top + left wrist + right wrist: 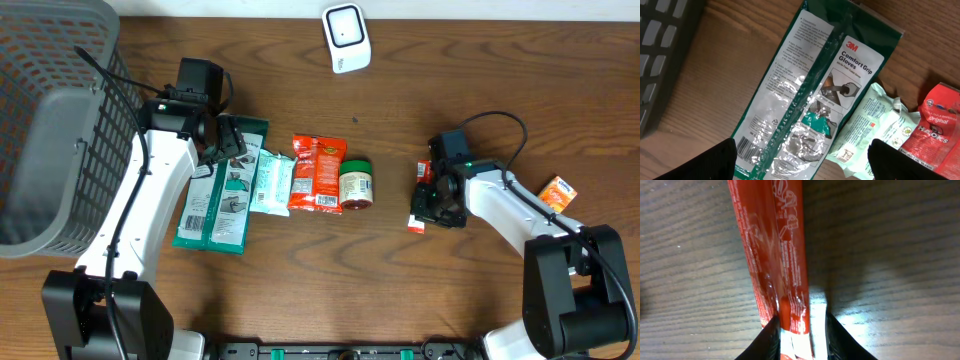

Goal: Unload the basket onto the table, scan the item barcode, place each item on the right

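Step in hand: pickup. My right pincer [800, 330] was part open at one end of the red packet [775, 245], low over the table, well apart from the scanner [346, 38]. My left pincer [226, 140] hung spread above the glove pack [810, 100]. Next move, by my judgement: grip the packet, lift it and turn its barcode toward the scanner.

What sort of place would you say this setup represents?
Probably a mock shop checkout on a wooden table: a white barcode scanner, a grey plastic mesh basket, and a row of packaged goods including a green glove pack.
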Controlling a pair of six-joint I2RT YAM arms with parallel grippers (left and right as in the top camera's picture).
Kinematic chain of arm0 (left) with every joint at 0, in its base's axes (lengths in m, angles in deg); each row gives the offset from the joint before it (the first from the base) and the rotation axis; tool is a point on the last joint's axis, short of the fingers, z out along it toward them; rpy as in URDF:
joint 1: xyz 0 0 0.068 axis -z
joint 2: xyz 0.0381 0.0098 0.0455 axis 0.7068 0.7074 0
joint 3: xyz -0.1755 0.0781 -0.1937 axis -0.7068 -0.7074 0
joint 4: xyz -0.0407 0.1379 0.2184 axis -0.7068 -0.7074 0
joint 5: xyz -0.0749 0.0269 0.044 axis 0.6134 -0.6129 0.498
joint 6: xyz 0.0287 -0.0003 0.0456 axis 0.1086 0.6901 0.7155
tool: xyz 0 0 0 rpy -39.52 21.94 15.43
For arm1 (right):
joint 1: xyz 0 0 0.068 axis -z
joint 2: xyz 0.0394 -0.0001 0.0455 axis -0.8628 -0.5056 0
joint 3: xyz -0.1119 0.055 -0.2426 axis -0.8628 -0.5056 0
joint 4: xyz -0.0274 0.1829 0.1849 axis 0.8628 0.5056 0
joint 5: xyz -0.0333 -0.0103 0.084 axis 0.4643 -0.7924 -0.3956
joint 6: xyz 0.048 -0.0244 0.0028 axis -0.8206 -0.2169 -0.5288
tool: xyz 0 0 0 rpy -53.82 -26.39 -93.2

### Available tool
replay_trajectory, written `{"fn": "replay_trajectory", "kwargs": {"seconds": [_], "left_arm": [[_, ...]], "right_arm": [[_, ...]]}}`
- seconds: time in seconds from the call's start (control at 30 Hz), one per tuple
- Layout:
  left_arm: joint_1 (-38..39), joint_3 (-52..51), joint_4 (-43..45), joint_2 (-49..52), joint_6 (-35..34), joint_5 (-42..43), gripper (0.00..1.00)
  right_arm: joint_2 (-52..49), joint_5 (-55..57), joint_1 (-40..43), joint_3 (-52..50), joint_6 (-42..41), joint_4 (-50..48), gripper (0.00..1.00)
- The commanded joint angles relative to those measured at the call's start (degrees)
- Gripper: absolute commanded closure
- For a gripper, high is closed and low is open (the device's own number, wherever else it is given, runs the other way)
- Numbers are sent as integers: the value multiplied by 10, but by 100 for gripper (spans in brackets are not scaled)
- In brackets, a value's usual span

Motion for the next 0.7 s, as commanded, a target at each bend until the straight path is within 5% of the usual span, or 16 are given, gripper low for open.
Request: {"fn": "replay_trajectory", "kwargs": {"seconds": [0.0,0.67], "left_arm": [[0,-2,-2,1,4,-3,16],[0,-2,-2,1,4,-3,16]], "right_arm": [[2,12,-4,23,-6,12,75],[1,38,-29,33,-28,32,74]]}}
